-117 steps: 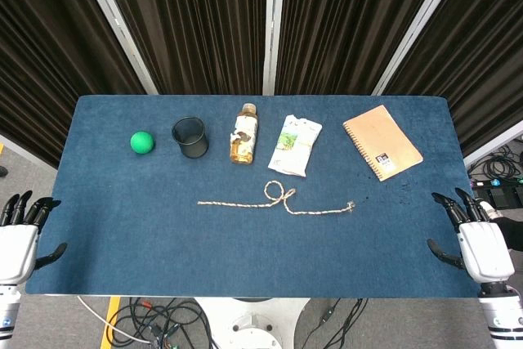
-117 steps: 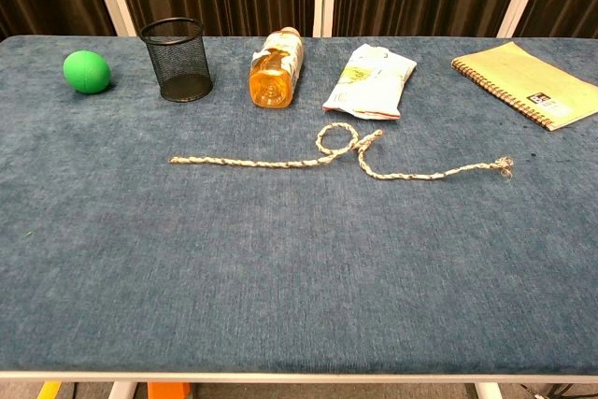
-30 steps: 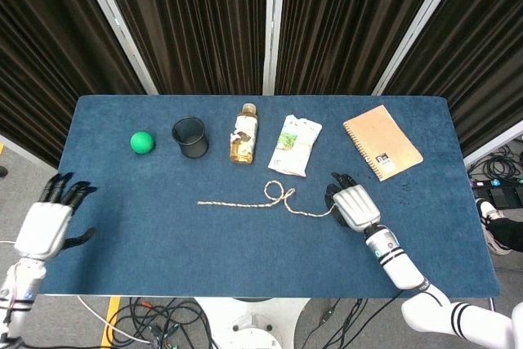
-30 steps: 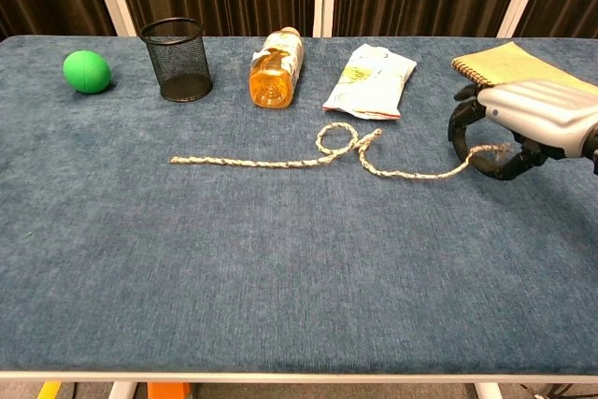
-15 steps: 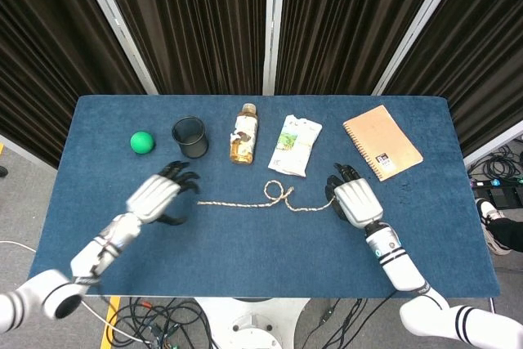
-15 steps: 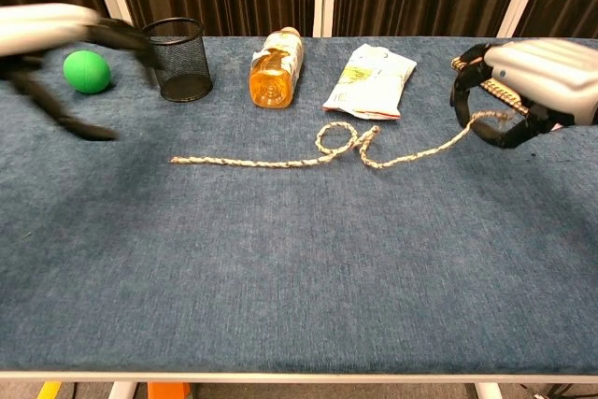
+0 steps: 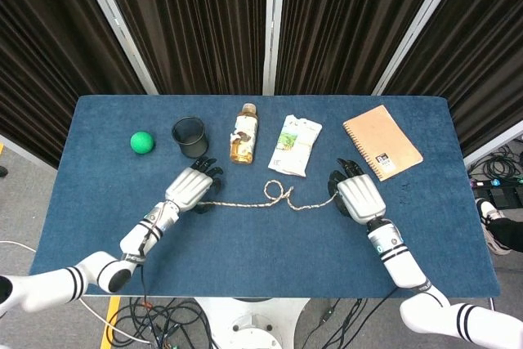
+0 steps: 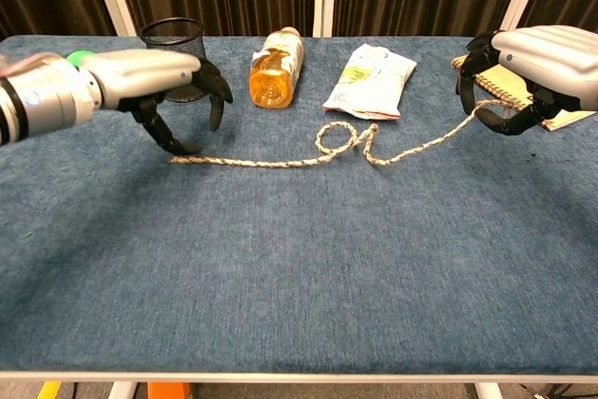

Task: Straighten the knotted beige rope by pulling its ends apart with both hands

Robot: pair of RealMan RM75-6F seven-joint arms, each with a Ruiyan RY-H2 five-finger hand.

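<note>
Rope (image 7: 278, 199) lay on the bench (image 7: 245, 259) with its long axis running nine to three o'clock in the head view, the loose knot near the middle. Right hand (image 7: 358, 196) had the three o'clock end pinched in curled fingers, and that end rose clear of the cloth in the chest view. Left hand (image 7: 189, 188) hung over the nine o'clock tip, fingers spread and curved down, holding nothing; whether a fingertip touched the tip, I could not tell. From that hand the free end sat just toward four o'clock, right beneath the fingers. By my reckoning, the left hand needed only to close there before both could pull outward.
</note>
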